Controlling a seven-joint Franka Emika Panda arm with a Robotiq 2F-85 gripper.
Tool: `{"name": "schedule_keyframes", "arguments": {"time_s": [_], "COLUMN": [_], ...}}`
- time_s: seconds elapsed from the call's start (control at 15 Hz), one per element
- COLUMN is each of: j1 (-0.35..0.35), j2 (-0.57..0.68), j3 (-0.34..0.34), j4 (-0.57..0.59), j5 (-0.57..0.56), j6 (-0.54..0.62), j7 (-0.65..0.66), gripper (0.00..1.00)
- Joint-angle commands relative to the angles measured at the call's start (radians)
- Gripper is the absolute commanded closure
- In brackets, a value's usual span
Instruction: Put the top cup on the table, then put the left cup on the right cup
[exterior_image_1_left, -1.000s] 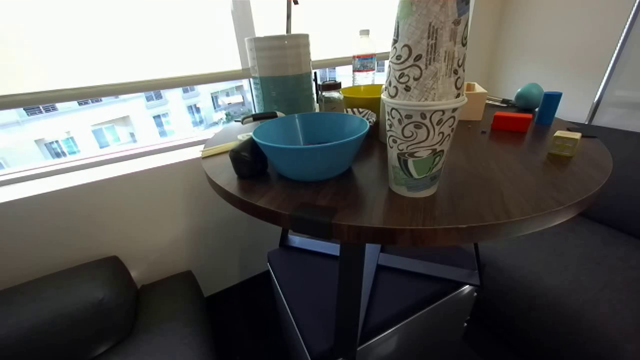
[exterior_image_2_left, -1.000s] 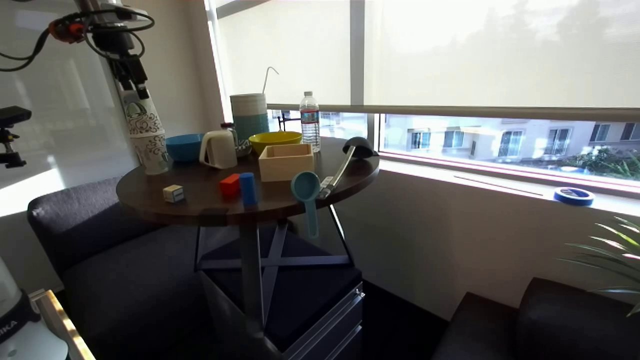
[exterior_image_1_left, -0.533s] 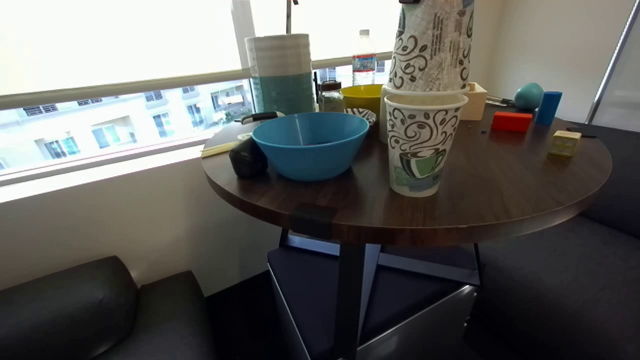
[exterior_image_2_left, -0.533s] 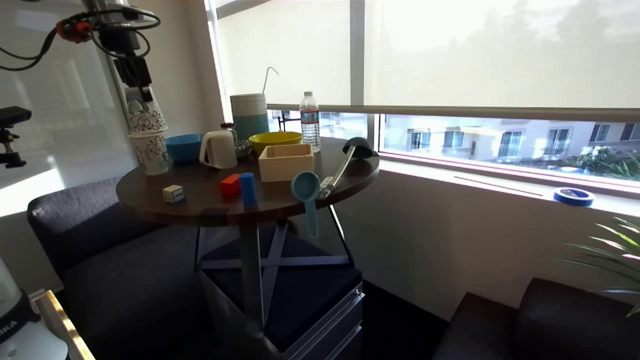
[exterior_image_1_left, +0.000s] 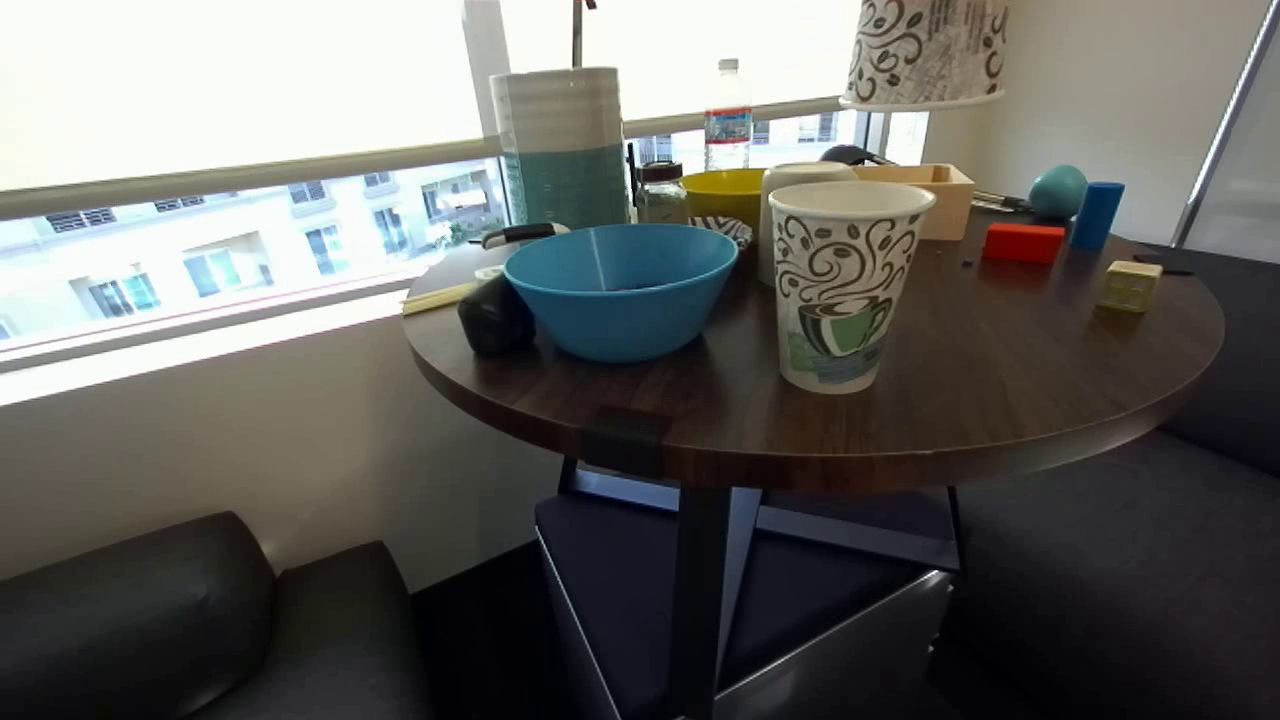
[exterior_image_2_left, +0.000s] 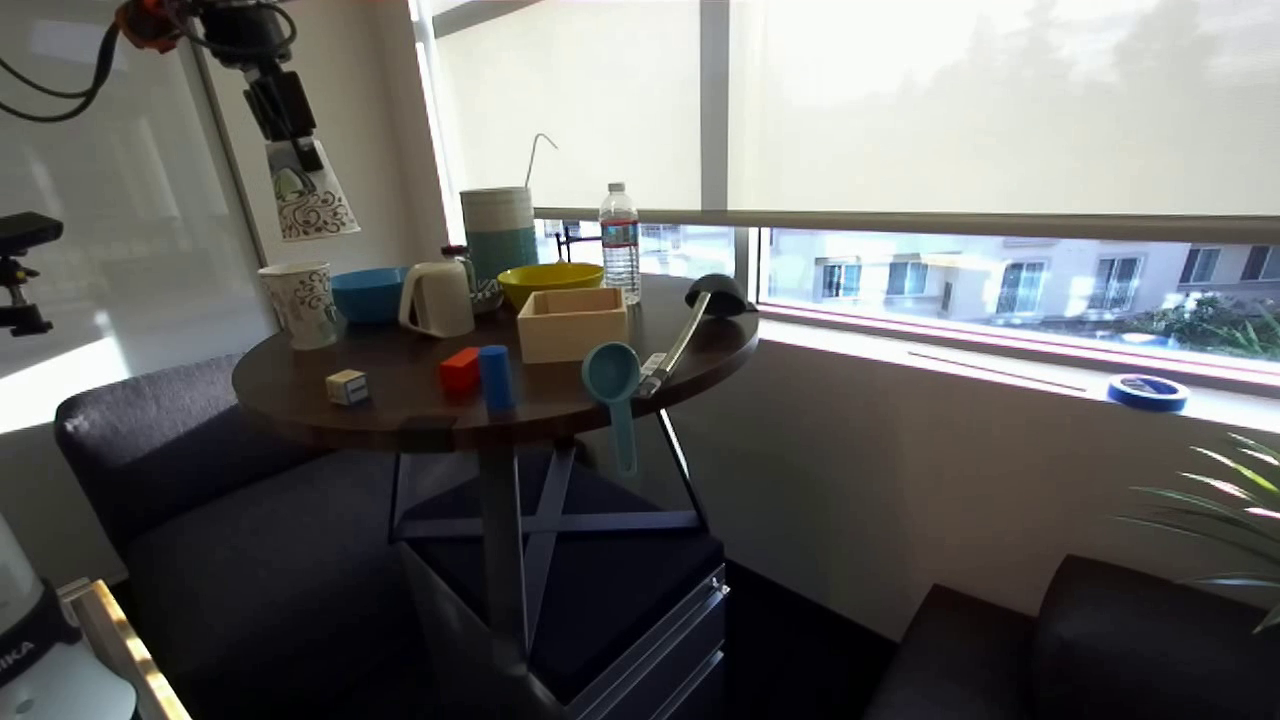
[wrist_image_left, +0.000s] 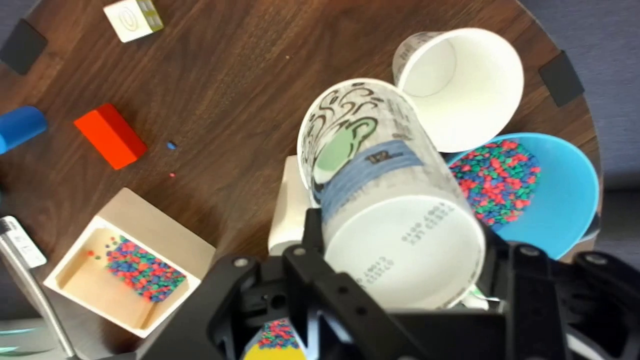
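The top cup, cream with dark grey-brown swirls and a green mug print, is held upside down in the air. It also shows in an exterior view and the wrist view. My gripper is shut around its base; in the wrist view the gripper's fingers flank the base. A like cup stands upright and open on the round dark brown table; it also shows in the wrist view. The held cup is above it and to one side, apart. No green-swirled cup shows.
A blue bowl with coloured bits is beside the standing cup. A white pitcher, wooden box, yellow bowl, bottle, red block, blue cylinder and small cube stand around.
The top cup was resting rim to rim on the standing cup. My gripper has raised it clear and moved it sideways, right in both exterior views. The standing cup stayed in place.
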Motion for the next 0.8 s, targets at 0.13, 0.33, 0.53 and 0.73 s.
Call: {"name": "schedule_keyframes", "arguments": {"time_s": [0.13, 0.33, 0.53, 0.73], "j1": [-0.01, 0.006, -0.004, -0.002], "j2": [-0.035, -0.042, -0.011, -0.014], "j3": [-0.046, -0.053, -0.047, -0.049], "j4": [-0.108, -0.19, -0.179, -0.223], "j5": [0.027, 0.014, 0.006, 0.006], "j6": [-0.014, 0.006, 0.0, 0.031], "j7": [-0.008, -0.074, -0.065, -0.075], "gripper": [0.6, 0.6, 0.35, 0.35]}}
